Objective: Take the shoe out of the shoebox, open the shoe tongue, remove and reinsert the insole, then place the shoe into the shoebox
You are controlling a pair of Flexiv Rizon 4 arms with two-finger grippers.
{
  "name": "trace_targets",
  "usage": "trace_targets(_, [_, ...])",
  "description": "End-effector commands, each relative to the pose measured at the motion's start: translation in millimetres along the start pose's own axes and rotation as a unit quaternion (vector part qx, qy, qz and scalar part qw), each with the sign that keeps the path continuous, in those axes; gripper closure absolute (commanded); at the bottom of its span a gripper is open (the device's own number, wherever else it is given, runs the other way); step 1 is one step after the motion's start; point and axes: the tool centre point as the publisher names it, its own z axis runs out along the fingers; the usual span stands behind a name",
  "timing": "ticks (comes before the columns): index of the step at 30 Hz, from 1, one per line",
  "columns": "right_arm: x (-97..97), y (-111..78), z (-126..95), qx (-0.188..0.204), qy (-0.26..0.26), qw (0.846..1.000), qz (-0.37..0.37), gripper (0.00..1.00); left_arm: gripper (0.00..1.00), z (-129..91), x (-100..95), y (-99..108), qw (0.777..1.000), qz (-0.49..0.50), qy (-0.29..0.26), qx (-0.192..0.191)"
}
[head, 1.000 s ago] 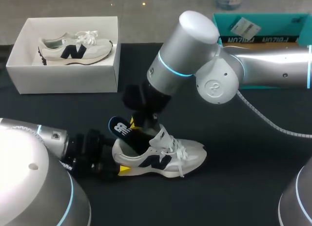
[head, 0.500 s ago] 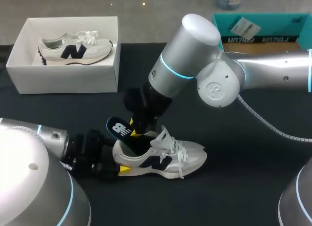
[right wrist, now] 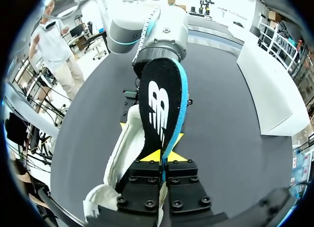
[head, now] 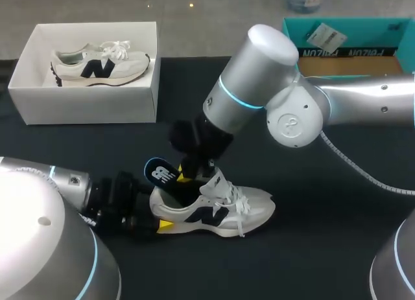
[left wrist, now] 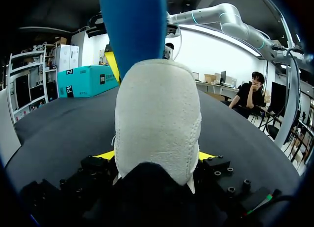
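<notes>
While left hand [left wrist: 156,156] grips shoe [head: 224,208], right hand [right wrist: 163,157] pinches insole [right wrist: 159,104]; second shoe [head: 97,65] boxed.

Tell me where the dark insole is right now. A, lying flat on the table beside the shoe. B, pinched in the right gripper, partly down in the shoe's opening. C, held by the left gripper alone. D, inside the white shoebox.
B: the right gripper is shut on the insole, which slants up out of the shoe that the left gripper clamps at the heel.
</notes>
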Motion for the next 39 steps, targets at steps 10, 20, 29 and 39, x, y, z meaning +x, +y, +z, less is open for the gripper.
trace_targets(10, [-18.6, 24.3, -21, -0.033, -0.015, 0.999, -0.035, 1.0, 1.0, 1, 1.0, 0, 1.0, 0.0, 0.0, -0.001])
trace_targets(20, [-31.3, 50.2, -53, -0.096, -0.033, 0.995, -0.015, 1.0, 1.0, 1, 1.0, 0, 1.0, 0.0, 0.0, -0.001])
trace_targets(29, [-32.9, 64.4, -100, -0.136, -0.064, 0.989, 0.01, 1.0, 1.0, 1, 1.0, 0, 1.0, 0.0, 0.0, -0.001])
trace_targets(39, [-32.4, 65.5, -104, -0.14, -0.069, 0.988, 0.01, 1.0, 1.0, 1, 1.0, 0, 1.0, 0.0, 0.0, -0.001])
